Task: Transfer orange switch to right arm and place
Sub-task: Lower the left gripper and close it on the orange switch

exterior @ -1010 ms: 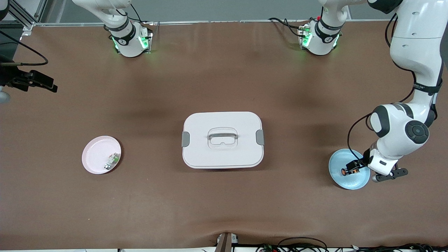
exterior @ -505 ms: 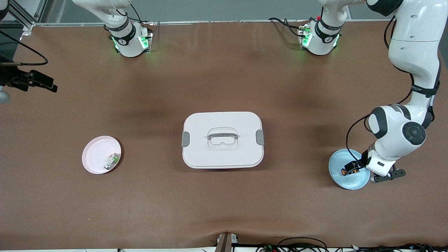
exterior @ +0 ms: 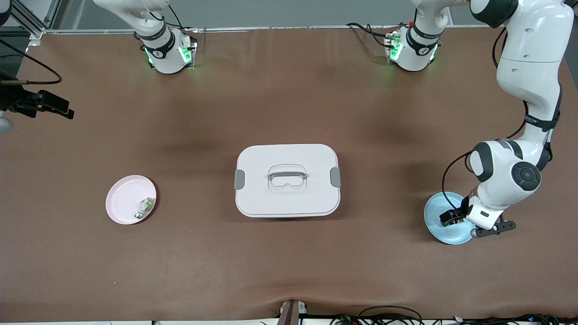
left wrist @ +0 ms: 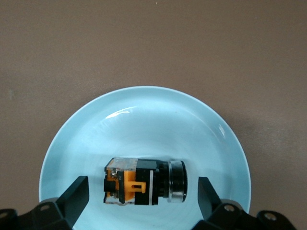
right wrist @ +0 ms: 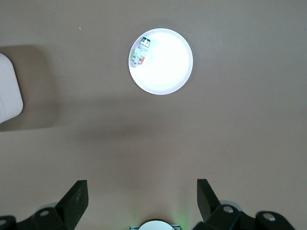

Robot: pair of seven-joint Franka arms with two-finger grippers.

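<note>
The orange switch (left wrist: 144, 188) lies on its side in the pale blue plate (left wrist: 144, 120), at the left arm's end of the table (exterior: 437, 228). It is a stubby black part with orange markings and a metal ring. My left gripper (left wrist: 143, 196) is open and low over the plate, one finger at each end of the switch, not touching it. In the front view the left hand covers most of the switch (exterior: 449, 218). My right gripper (right wrist: 142, 196) is open and empty, high above the table, at the left edge of the front view.
A white lidded box with a handle (exterior: 287, 180) stands mid-table. A pink plate (exterior: 122, 198) at the right arm's end holds a small whitish-green part (exterior: 143, 208); both show in the right wrist view, plate (right wrist: 168, 67) and part (right wrist: 140, 51). My black right gripper (exterior: 40, 104) overhangs that end.
My left hand has come down a little over the blue plate, its fingers still straddling the switch. The switch and the right arm have not moved.
</note>
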